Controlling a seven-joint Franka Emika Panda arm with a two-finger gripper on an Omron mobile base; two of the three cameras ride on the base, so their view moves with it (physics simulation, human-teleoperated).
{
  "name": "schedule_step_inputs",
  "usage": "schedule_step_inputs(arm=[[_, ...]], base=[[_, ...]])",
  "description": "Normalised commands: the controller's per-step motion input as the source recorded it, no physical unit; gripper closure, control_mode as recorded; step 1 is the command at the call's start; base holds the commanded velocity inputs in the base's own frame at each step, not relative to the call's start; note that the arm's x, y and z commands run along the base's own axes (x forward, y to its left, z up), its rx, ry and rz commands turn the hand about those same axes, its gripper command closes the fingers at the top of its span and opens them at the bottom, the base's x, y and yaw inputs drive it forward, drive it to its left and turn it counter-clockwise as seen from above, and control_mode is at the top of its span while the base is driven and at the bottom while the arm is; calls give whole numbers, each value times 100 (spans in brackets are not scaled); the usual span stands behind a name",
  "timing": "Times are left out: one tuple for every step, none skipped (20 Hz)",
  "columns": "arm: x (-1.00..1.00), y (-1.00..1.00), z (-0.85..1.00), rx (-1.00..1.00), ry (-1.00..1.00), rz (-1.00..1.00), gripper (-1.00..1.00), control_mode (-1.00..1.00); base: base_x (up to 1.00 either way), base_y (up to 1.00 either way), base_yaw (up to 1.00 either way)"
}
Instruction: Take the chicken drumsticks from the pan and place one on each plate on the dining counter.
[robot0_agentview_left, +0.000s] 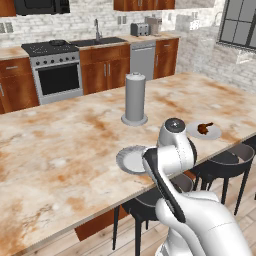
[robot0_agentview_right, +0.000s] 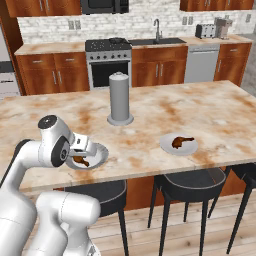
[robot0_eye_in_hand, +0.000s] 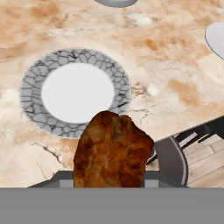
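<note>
One drumstick (robot0_eye_in_hand: 113, 151) sits clamped in the end effector (robot0_agentview_right: 80, 159), held just above the near plate (robot0_eye_in_hand: 35, 94), which lies by the surface (robot0_agentview_left: 60, 145) edge. 2nd drumstick (robot0_agentview_right: 182, 141) lies on the far plate (robot0_agentview_right: 167, 145), well apart to the robot's right. Grey cylinder (robot0_agentview_right: 119, 97) stands upright btwn and behind the plates, w/ black stools (robot0_agentview_right: 192, 186) under the surface edge.

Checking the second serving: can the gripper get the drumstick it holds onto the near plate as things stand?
Probably yes. The gripper, shut on the drumstick, hangs just above the near plate, whose middle is bare.
</note>
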Motion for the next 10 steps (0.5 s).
schedule_step_inputs(arm=[[46, 49, -7, 0, 0, -5, 100, -100], [43, 53, -7, 0, 0, -3, 100, -100], [47, 48, -2, 0, 0, -3, 100, -100], [52, 39, -3, 0, 0, -4, 100, -100], [53, 31, -5, 0, 0, -6, 100, -100], [57, 21, -7, 0, 8, -5, 100, -100], [58, 10, -13, 0, 17, -5, 100, -100], [61, 1, -14, 0, 22, -3, 100, -100], [55, 3, -14, 0, 25, -2, 100, -100], [45, 0, -9, 0, 26, -3, 100, -100]], base=[[0, 0, 0], [0, 0, 0], [0, 0, 0], [0, 0, 0], [0, 0, 0], [0, 0, 0], [0, 0, 0], [0, 0, 0], [0, 0, 0], [0, 0, 0]])
